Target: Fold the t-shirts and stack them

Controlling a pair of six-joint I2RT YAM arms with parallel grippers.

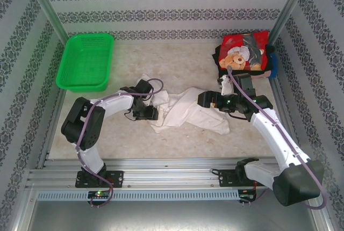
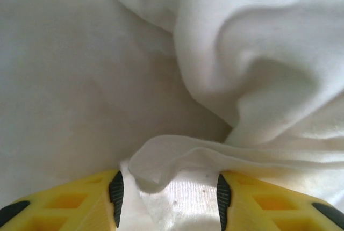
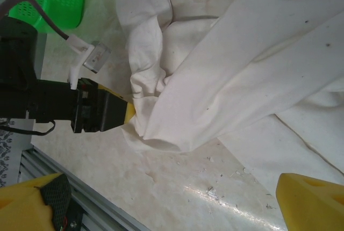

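Left tool [image 2: 167,197] is straddling a white shirt [image 2: 258,70] fold, part-spread. I'm aiming for cloth deeper between the pads before pinching. Right tool [image 3: 172,204] is hanging wide open, shirt ahead.

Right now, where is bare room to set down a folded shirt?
Bare table lies at the back between the green basket and the shirt stack, and at the near edge before the white shirt. Crowded: the middle, with that shirt, left arm, right arm.
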